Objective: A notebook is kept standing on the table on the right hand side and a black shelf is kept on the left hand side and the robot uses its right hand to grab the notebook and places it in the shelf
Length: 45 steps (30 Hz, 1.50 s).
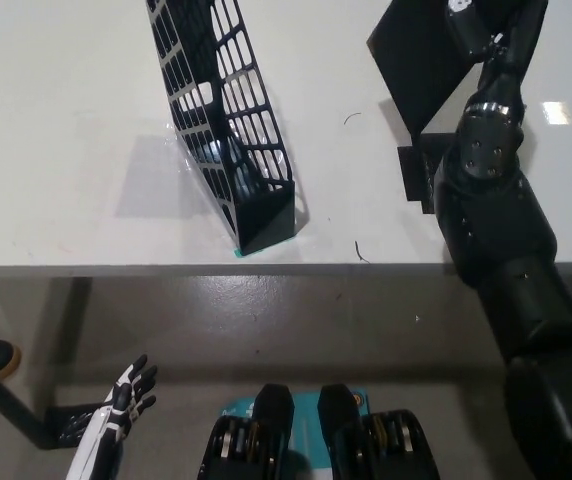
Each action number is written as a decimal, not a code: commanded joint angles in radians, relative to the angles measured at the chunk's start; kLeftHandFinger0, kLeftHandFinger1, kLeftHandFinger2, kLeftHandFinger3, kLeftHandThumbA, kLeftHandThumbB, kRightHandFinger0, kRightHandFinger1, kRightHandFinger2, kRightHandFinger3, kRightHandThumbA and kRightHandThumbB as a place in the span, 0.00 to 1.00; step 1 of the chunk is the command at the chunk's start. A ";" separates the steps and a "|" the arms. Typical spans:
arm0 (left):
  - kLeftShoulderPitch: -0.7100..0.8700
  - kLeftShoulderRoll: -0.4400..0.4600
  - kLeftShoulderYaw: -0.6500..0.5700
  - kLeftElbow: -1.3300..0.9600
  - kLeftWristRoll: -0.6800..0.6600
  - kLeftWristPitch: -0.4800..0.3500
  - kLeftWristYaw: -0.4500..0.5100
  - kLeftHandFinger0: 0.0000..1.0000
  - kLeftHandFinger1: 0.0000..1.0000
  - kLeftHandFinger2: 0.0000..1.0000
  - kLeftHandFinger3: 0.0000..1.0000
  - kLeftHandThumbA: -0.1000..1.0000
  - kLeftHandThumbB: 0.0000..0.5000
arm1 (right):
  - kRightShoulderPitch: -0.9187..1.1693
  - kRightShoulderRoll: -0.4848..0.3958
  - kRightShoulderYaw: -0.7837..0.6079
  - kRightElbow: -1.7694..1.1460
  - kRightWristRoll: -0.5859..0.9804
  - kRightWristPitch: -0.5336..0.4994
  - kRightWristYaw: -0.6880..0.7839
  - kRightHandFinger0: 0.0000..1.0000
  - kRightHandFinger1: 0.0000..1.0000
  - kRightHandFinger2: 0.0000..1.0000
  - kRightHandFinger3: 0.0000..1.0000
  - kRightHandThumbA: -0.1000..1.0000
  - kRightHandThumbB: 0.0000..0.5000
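White counter over grey floor. One black mesh shelf, standing at left. One black notebook — tilted, lifted at top right, clasped by the black right hand, arm reaching up. White left hand low beside the counter, fingers spread — holding nothing.

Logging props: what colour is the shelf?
Black, with an open grid pattern, shelf; head view.
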State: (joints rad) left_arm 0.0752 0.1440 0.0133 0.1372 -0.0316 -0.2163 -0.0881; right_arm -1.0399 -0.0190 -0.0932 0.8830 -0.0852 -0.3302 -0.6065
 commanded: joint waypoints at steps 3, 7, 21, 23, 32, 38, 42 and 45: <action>-0.016 0.019 0.008 -0.031 0.000 -0.018 -0.008 1.00 1.00 1.00 1.00 1.00 0.16 | -0.073 0.022 0.130 -0.691 -0.282 0.193 0.068 0.00 0.24 0.67 0.76 0.00 0.22; -0.016 0.019 0.007 -0.028 0.000 -0.022 -0.008 1.00 1.00 1.00 1.00 1.00 0.16 | -0.082 0.053 0.160 -0.776 -0.286 0.201 0.094 0.00 0.25 0.68 0.77 0.00 0.22; -0.022 0.025 0.006 -0.035 0.001 -0.013 -0.012 1.00 1.00 1.00 1.00 1.00 0.17 | -0.149 0.162 0.236 -0.779 -0.297 0.258 0.082 0.00 0.18 0.63 0.76 0.00 0.25; -0.022 0.025 0.006 -0.034 0.002 -0.011 -0.011 1.00 1.00 1.00 1.00 1.00 0.19 | -0.157 0.169 0.245 -0.779 -0.293 0.258 0.089 0.00 0.17 0.63 0.76 0.00 0.23; -0.018 0.028 0.001 -0.042 0.002 -0.010 -0.013 1.00 1.00 1.00 1.00 1.00 0.22 | -0.157 0.205 0.251 -0.756 -0.305 0.267 0.097 0.00 0.16 0.62 0.75 0.00 0.23; -0.013 0.028 0.000 -0.047 0.003 -0.002 -0.012 1.00 1.00 1.00 1.00 1.00 0.23 | -0.151 0.219 0.248 -0.694 -0.317 0.248 0.091 0.00 0.16 0.65 0.78 0.00 0.22; -0.017 0.032 -0.001 -0.041 0.003 -0.010 -0.016 1.00 1.00 1.00 1.00 1.00 0.21 | -0.151 0.229 0.242 -0.641 -0.318 0.265 0.087 0.00 0.15 0.62 0.76 0.00 0.23; -0.017 0.028 -0.001 -0.043 0.004 -0.005 -0.011 1.00 1.00 1.00 1.00 1.00 0.20 | -0.157 0.227 0.235 -0.552 -0.303 0.213 0.068 0.00 0.15 0.62 0.76 0.00 0.21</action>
State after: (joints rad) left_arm 0.0625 0.1578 0.0113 0.1260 -0.0309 -0.2149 -0.0885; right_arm -1.1373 0.1898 0.1565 0.2794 -0.3783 -0.0667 -0.5247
